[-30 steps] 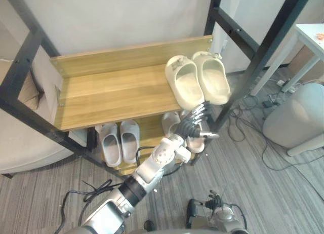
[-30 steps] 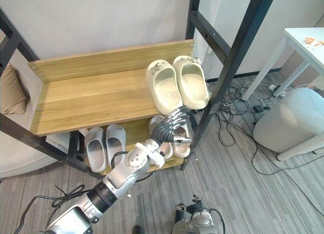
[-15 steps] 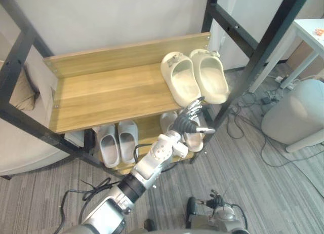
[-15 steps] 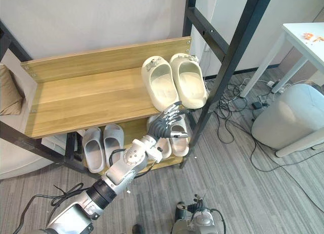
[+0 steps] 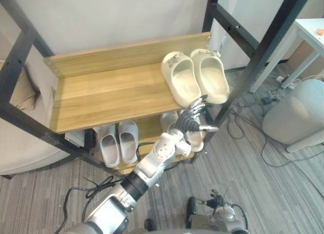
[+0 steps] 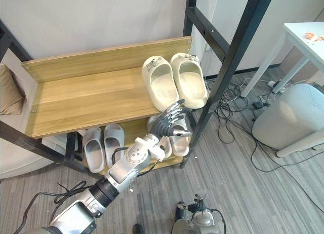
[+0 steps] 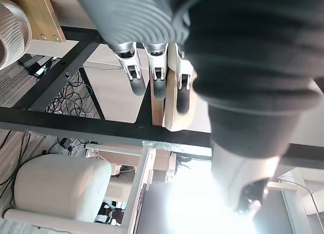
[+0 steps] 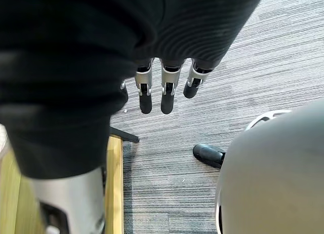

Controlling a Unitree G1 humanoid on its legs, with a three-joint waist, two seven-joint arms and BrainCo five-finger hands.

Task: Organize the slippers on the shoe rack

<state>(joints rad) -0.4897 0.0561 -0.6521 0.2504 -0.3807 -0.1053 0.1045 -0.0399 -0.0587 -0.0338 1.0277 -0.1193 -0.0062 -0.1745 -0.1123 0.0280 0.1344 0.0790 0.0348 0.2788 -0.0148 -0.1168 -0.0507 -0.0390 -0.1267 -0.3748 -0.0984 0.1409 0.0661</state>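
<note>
Grey striped carpet (image 5: 243, 158) runs under a light wooden shoe rack (image 5: 111, 92) with a black metal frame, set against a pale wall. On the right end of its upper shelf we see a pair of cream rubber slippers (image 5: 183, 84) lying side by side, toes toward the wall. The left part of that shelf is bare wood. On the lower shelf a pair of pale grey slippers (image 5: 129, 140) sits to the left. A second pale pair (image 6: 179, 142) sits to the right, partly hidden.

Our left hand (image 5: 195, 120) is raised in front of the rack's near edge, just below the heels of the cream pair. Its fingers (image 7: 157, 77) are spread and nearly straight, with the thumb out to the right, and it grips nothing. We cannot tell whether the fingertips touch the slipper heel.

Our right hand (image 8: 167, 92) hangs over the carpet with its fingers straight, empty.

A rounded white stool (image 5: 296, 117) stands on the floor to the right, beside a white table (image 5: 310, 34).
</note>
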